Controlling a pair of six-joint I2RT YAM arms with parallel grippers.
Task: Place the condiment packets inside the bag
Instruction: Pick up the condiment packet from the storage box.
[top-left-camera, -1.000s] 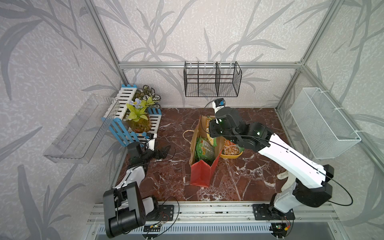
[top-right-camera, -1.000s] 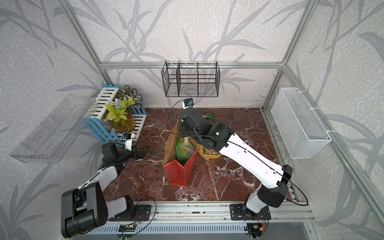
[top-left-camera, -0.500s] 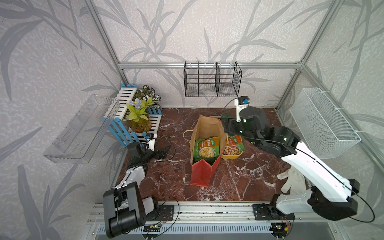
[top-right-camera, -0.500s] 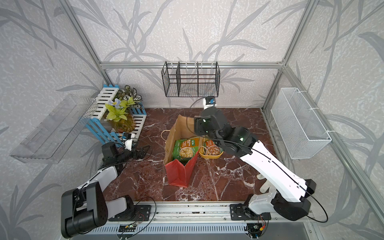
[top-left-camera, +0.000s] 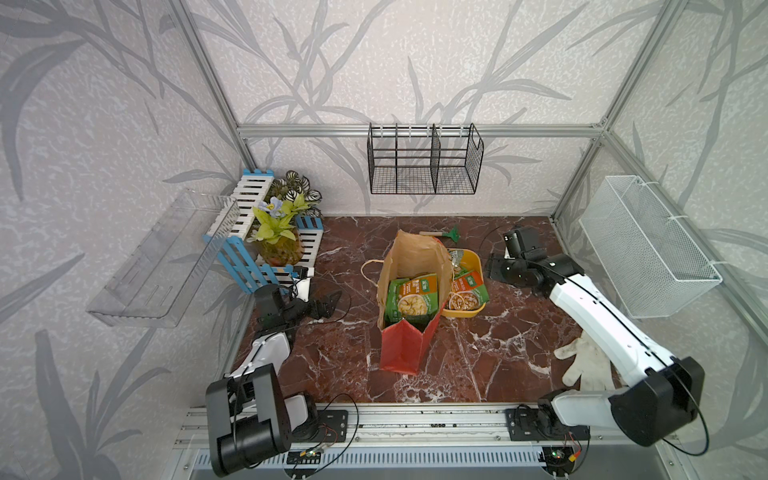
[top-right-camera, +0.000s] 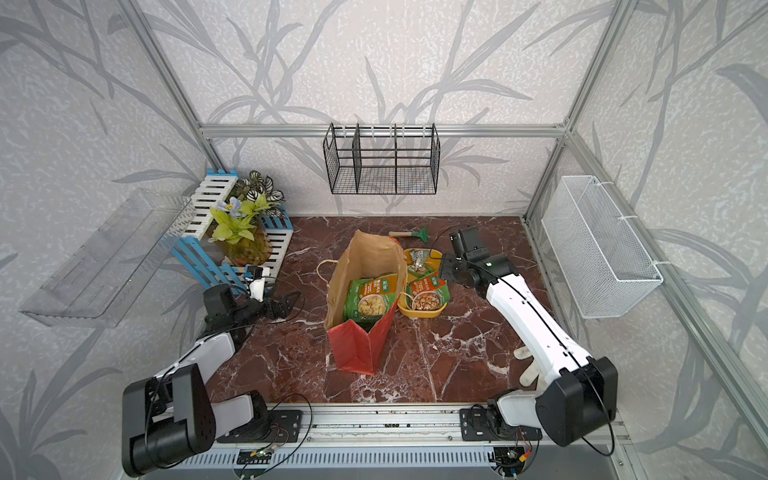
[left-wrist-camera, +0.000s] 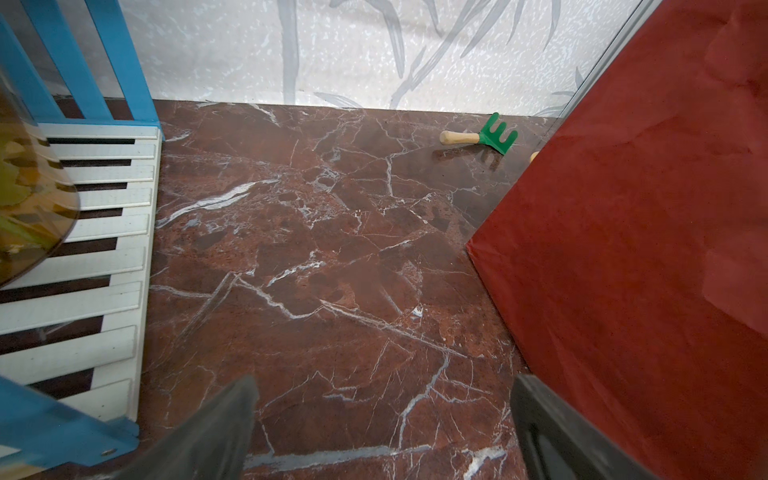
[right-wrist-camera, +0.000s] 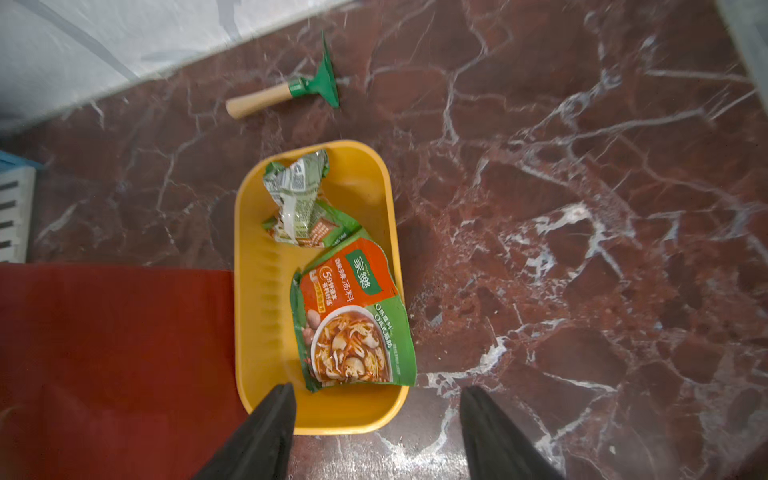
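The bag (top-left-camera: 405, 349) stood upright near the middle of the counter (top-left-camera: 340, 357), its mouth gaping and the brown inside showing. A green-and-orange condiment packet (top-left-camera: 413, 297) sat on top of another inside it, leaning against the inner wall with its food picture facing up; both top views showed it below the bag's rim.

A yellow tub (right-wrist-camera: 266, 324) lay just beside the bag, on the side toward the counter's right edge. Two more packets were in the tub: a flat orange-and-green one (right-wrist-camera: 353, 328) printed with a bowl of soup, one corner lapping over the tub's rim, and a crumpled green one (right-wrist-camera: 297, 195) at the end nearer the back edge.

The right gripper (right-wrist-camera: 376, 392) hung above the tub's end, jaws apart with nothing between them. The left gripper (left-wrist-camera: 384, 382) was low near the left edge, jaws spread wide and empty, the bag's red side close by.

A small green rake (top-left-camera: 444, 235) lay near the back edge, and a white glove (top-left-camera: 582, 363) lay toward the front right corner.
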